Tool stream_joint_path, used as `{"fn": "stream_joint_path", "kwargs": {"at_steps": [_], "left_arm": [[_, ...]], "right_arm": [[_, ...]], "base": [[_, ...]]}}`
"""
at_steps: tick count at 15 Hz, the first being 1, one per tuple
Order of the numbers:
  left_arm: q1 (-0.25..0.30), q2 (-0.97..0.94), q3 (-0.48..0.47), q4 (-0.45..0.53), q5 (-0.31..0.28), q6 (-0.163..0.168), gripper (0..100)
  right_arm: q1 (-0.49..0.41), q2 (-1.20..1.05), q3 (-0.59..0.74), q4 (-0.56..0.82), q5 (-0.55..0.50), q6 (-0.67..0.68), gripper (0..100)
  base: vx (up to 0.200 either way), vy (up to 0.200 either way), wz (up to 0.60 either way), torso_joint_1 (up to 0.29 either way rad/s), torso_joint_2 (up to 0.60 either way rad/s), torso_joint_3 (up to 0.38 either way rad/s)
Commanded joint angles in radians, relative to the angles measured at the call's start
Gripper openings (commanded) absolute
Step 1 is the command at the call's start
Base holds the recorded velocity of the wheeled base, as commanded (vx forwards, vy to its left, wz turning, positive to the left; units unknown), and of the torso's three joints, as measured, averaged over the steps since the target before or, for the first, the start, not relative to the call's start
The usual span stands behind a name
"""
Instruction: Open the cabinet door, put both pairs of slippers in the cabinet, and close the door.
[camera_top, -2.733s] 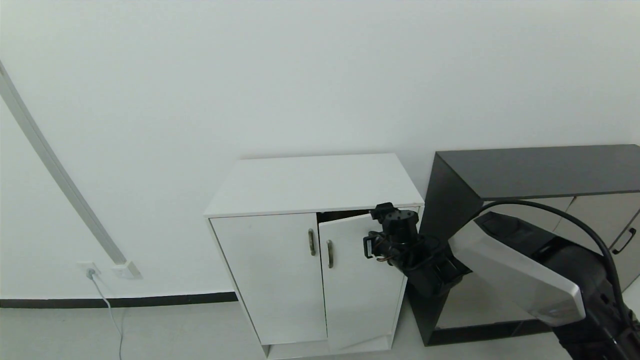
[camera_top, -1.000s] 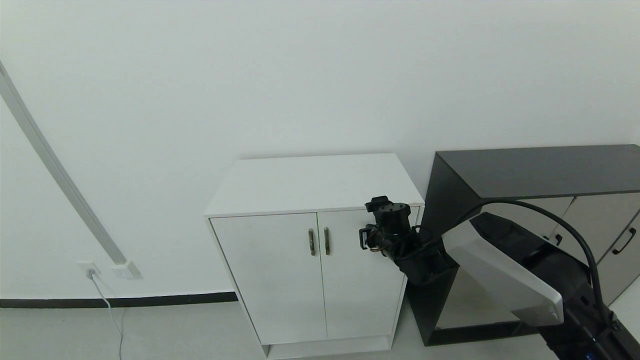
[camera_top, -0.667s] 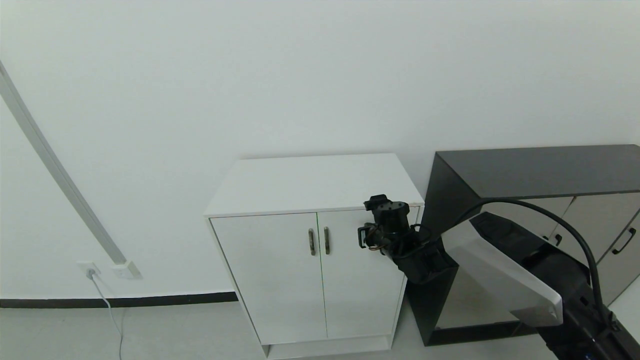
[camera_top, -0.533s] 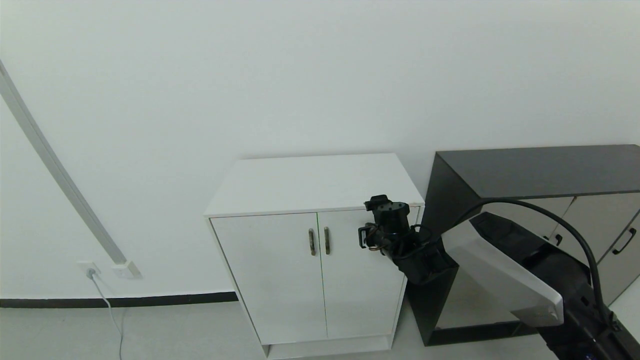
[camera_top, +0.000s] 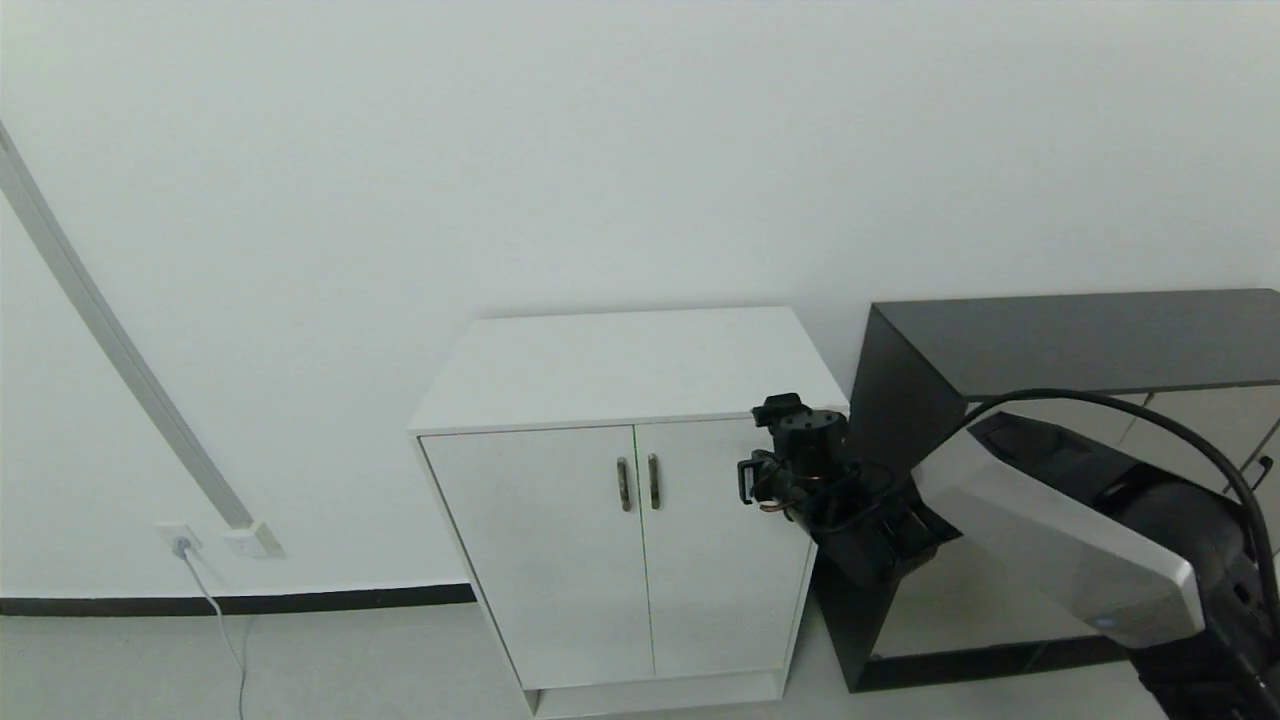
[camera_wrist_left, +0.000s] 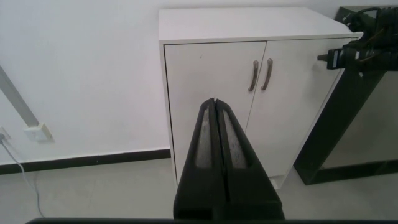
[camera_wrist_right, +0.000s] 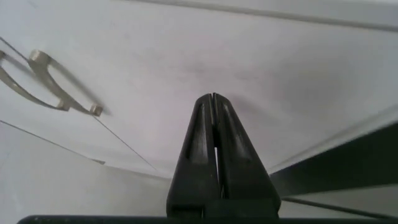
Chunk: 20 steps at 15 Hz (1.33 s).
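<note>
The white cabinet (camera_top: 620, 365) stands against the wall with both doors closed and its two metal handles (camera_top: 638, 482) side by side at the middle seam. My right gripper (camera_top: 752, 483) is just in front of the upper right corner of the right door (camera_top: 720, 560). In the right wrist view this gripper (camera_wrist_right: 214, 98) is shut and empty, its tip close to the door panel (camera_wrist_right: 261, 56), with the handles (camera_wrist_right: 50, 87) off to one side. My left gripper (camera_wrist_left: 214, 102) is shut and empty, held back from the cabinet front (camera_wrist_left: 205, 81).
A black cabinet (camera_top: 1050, 340) with grey doors stands right beside the white one. On the left wall are a slanted cable duct (camera_top: 110, 340), a socket (camera_top: 180, 545) and a hanging cable. Bare floor (camera_top: 300, 660) lies in front.
The right door was ajar 2.7 s ago and was shut by 1 s ago. Since then my right gripper has drawn back a little to the right, away from the door.
</note>
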Motion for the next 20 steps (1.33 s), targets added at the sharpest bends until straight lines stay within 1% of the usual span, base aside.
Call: {"fn": "stream_joint_path", "kwargs": {"at_steps": [1, 3, 4, 5, 7, 12, 13, 15, 18, 20], "left_arm": [[0.001, 0.000, 0.000, 0.000, 0.000, -0.001, 0], [0.001, 0.000, 0.000, 0.000, 0.000, -0.001, 0], [0.001, 0.000, 0.000, 0.000, 0.000, -0.001, 0], [-0.001, 0.000, 0.000, 0.000, 0.000, -0.001, 0], [-0.001, 0.000, 0.000, 0.000, 0.000, -0.001, 0], [0.001, 0.000, 0.000, 0.000, 0.000, -0.001, 0], [0.001, 0.001, 0.000, 0.000, 0.000, -0.001, 0], [-0.001, 0.000, 0.000, 0.000, 0.000, -0.001, 0], [-0.001, 0.000, 0.000, 0.000, 0.000, -0.001, 0], [-0.001, 0.001, 0.000, 0.000, 0.000, -0.001, 0]], "right_arm": [[-0.019, -0.127, 0.156, -0.063, 0.000, -0.001, 0], [-0.051, -0.207, 0.283, -0.096, -0.003, -0.001, 0], [-0.076, -0.245, 0.347, -0.119, -0.021, -0.001, 0], [-0.089, -0.265, 0.380, -0.130, -0.032, -0.003, 0], [-0.157, -0.360, 0.521, -0.171, -0.041, -0.004, 0], [-0.289, -0.552, 0.811, -0.259, -0.040, -0.020, 0], [-0.298, -0.566, 0.828, -0.260, -0.040, -0.023, 0], [-0.364, -0.663, 0.938, -0.264, -0.034, -0.024, 0], [-0.421, -0.784, 1.064, -0.264, -0.031, -0.024, 0], [-0.448, -0.868, 1.145, -0.264, 0.008, -0.026, 0]], "base": [[0.000, 0.000, 0.00, 0.000, 0.00, 0.000], [0.000, 0.000, 0.00, 0.000, 0.00, 0.000], [0.000, 0.000, 0.00, 0.000, 0.00, 0.000], [0.000, 0.000, 0.00, 0.000, 0.00, 0.000], [0.000, 0.000, 0.00, 0.000, 0.00, 0.000], [0.000, 0.000, 0.00, 0.000, 0.00, 0.000], [0.000, 0.000, 0.00, 0.000, 0.00, 0.000], [0.000, 0.000, 0.00, 0.000, 0.00, 0.000], [0.000, 0.000, 0.00, 0.000, 0.00, 0.000], [0.000, 0.000, 0.00, 0.000, 0.00, 0.000]]}}
